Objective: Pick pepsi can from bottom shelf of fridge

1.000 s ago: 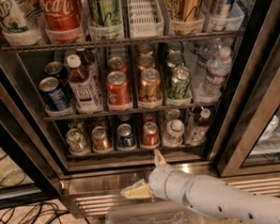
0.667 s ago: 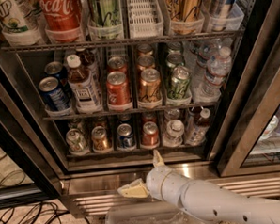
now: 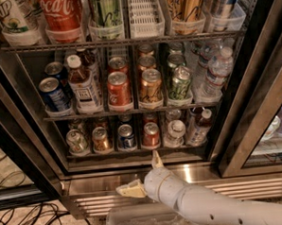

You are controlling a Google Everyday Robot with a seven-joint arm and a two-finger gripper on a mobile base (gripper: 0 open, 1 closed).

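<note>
The fridge carries a Coca-Cola can at eleven o'clock. The gripper hangs at six o'clock, jaws spread wide and empty. The pepsi can stands on the bottom shelf, at the gripper's eleven o'clock.

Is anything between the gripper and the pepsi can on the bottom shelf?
Nothing visible. The open gripper sits below the bottom shelf, in front of the fridge base; the pepsi can stands at the front of its lane.
</note>
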